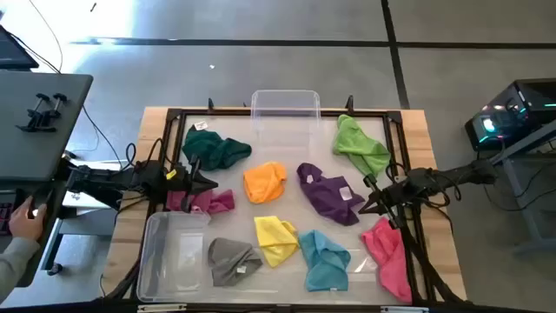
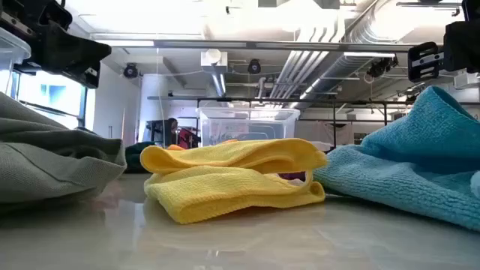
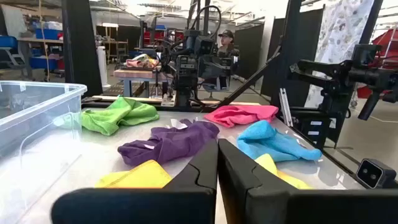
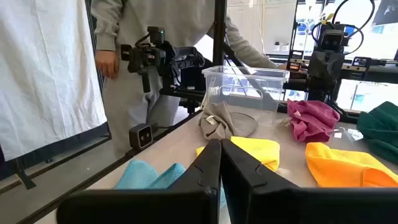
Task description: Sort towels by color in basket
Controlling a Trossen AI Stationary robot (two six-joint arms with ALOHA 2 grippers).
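Nine towels lie loose and crumpled on the white table top: dark green, lime, orange, purple, magenta, yellow, cyan, grey and pink. My left gripper is shut and hovers level between the dark green and magenta towels, pointing at the orange one. My right gripper is shut and hovers beside the purple towel's right edge, pointing toward the table's left. In the low view the yellow towel lies between the grey and the cyan.
A clear plastic bin stands at the far edge. A second clear bin stands at the near left corner beside the grey towel. A dark frame rims the table. A person stands off the table's left side.
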